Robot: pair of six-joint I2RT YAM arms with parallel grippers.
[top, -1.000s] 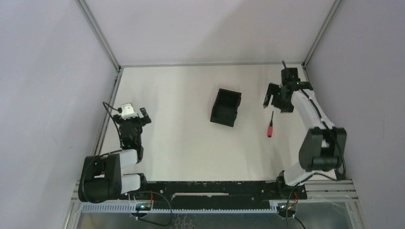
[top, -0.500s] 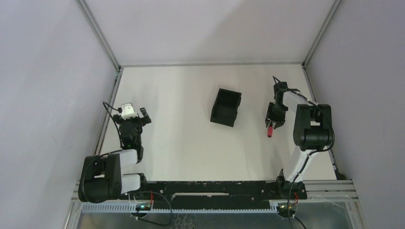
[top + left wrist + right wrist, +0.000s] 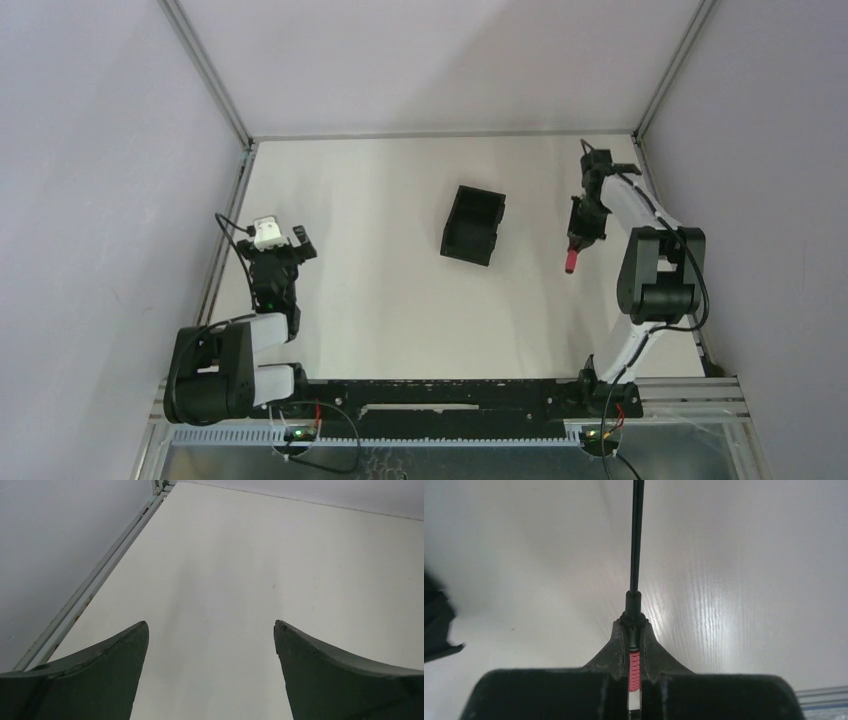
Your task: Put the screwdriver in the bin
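The grip is the weak point. The right arm [image 3: 630, 205] has its jaws closed tight on the screwdriver [image 3: 634, 666] at the collar end of the red handle. We judge that a quick swing left toward the bin [image 3: 473, 225] could let it pivot or slip, and the long shaft could catch the bin's wall. The arm reaches far out, wrist turned down, holding the tool right of the bin and well apart from it, seemingly just off the surface [image 3: 380, 290]. The left arm [image 3: 272, 275] sits near left, its jaws wide open and empty.
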